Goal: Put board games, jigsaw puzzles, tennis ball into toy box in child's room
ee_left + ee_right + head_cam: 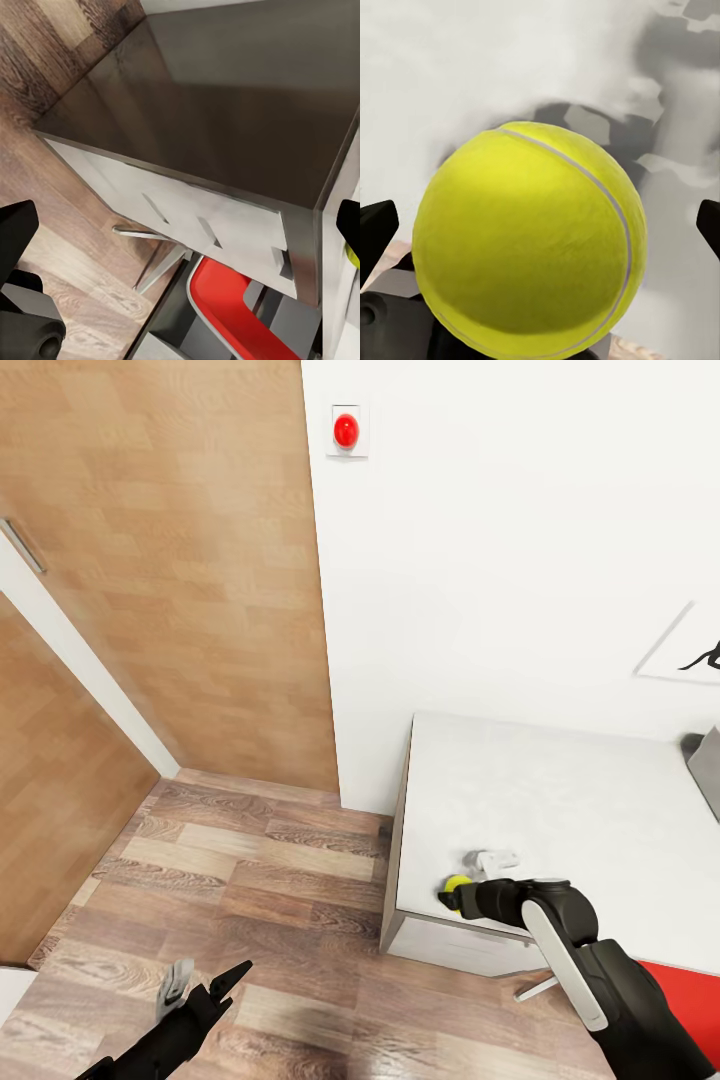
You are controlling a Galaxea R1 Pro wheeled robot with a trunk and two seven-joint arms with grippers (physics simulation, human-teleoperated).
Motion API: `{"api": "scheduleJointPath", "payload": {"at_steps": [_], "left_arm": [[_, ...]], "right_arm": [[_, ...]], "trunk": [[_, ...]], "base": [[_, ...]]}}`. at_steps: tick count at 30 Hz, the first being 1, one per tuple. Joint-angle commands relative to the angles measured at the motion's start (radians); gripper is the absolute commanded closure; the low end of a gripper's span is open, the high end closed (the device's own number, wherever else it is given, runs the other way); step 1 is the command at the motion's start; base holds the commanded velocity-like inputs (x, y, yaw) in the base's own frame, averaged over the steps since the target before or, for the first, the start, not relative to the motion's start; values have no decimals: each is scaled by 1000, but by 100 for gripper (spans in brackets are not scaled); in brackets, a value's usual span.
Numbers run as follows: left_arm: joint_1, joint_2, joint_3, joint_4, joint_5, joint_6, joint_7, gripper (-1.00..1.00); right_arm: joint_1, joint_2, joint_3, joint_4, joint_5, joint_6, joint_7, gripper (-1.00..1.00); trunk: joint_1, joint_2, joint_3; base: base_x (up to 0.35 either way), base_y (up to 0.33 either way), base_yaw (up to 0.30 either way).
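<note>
The right gripper (pixel 462 897) is open around the tennis ball (pixel 457 887) at the table's (pixel 560 800) near-left corner, lower centre of the head view. The left gripper (pixel 205 982) hangs spread wide over the wood floor (pixel 270 880) at lower left.

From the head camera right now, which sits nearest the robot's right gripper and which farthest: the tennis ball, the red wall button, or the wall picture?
1. Tennis ball: at the right gripper, near the table's front corner.
2. Wall picture: on the wall above the table, to the right.
3. Red wall button: high on the wall, beside the wooden door.
</note>
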Motion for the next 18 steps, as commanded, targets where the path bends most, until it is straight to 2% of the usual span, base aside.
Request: {"api": "scheduleJointPath", "payload": {"at_steps": [1,18], "left_arm": [[0,1,-1,-1,7,4,1,-100],[0,0,-1,-1,8,4,-1,-100]], "right_arm": [[-1,-1,2,-1,-5,3,-6,100],[0,-7,-6,-1,-5,3,-6,100]], "trunk": [[1,-2,-1],[1,-2,-1]], "base": [[0,0,0],[0,0,0]]}}
